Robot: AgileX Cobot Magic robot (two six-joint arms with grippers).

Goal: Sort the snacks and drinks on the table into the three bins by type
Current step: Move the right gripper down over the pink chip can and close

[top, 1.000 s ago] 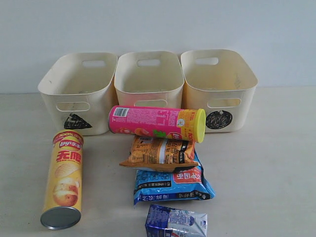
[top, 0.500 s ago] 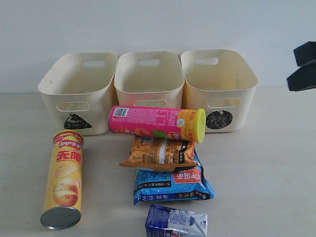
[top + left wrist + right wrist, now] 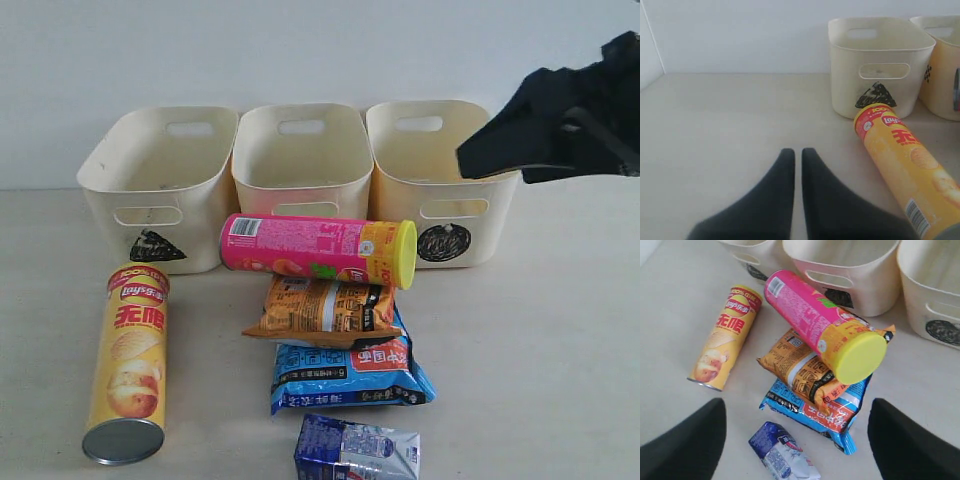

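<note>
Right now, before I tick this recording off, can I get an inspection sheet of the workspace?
Surface: pale wood-grain table, flat.
Job's things: yellow tube lying at the left; pink tube lying across the orange bag; orange bag overlapping the blue bag; drink carton at the near edge; three bins in a row at the back, nothing seen inside.
Clutter: nothing seen.
Hands: left hand shut, well above the table beside the yellow tube; right hand open, raised at the right, holding nothing.
Cables: nothing seen.
Surroundings: plain white wall behind the bins.
</note>
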